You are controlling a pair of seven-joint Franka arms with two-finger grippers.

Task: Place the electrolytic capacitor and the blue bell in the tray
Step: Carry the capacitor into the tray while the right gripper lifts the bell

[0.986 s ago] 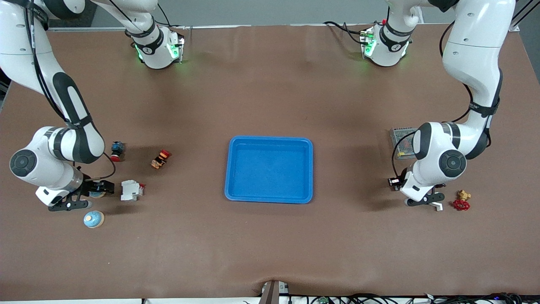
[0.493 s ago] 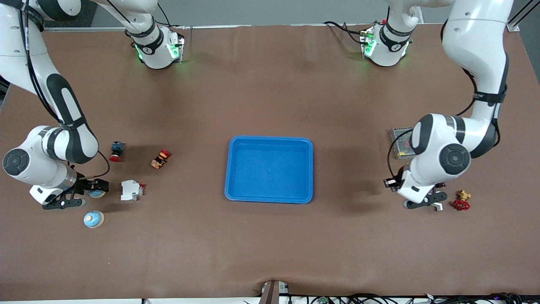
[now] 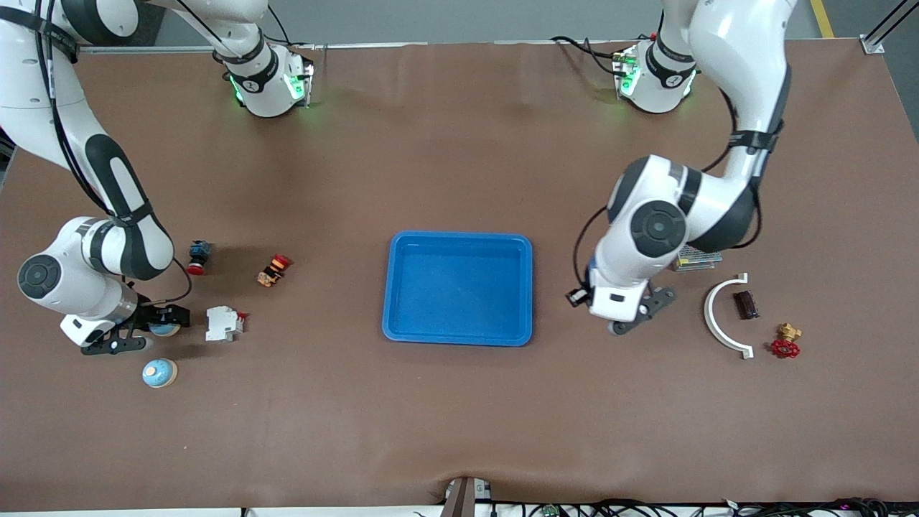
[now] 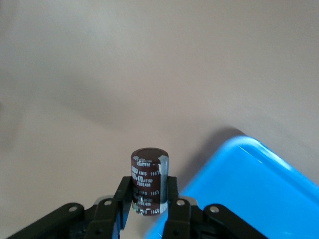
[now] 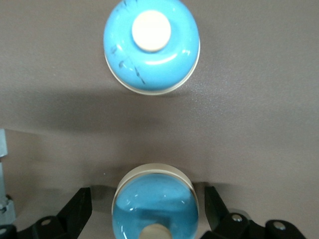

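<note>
The electrolytic capacitor (image 4: 149, 181), a dark brown cylinder with white print, stands upright between the fingers of my left gripper (image 4: 148, 191), which is shut on it. That gripper (image 3: 635, 316) hangs over the table beside the blue tray (image 3: 459, 337), at the left arm's end of it, and the tray's corner (image 4: 259, 194) shows close by. My right gripper (image 3: 147, 332) is low at the right arm's end of the table. It is open, with its fingers (image 5: 75, 214) either side of a blue bell (image 5: 154, 204), not touching. A second blue bell (image 3: 159, 373) stands nearer the front camera.
A white breaker (image 3: 224, 323), an orange-red button (image 3: 274, 269) and a blue-red button (image 3: 199, 257) lie beside the right gripper. At the left arm's end lie a white curved piece (image 3: 746, 350), a dark block (image 3: 747, 305), a red valve (image 3: 785, 343) and a metal box (image 3: 695, 258).
The left arm has swung from beside the red valve toward the tray with the capacitor in its gripper, uncovering the white curved piece and dark block. The right gripper has barely shifted.
</note>
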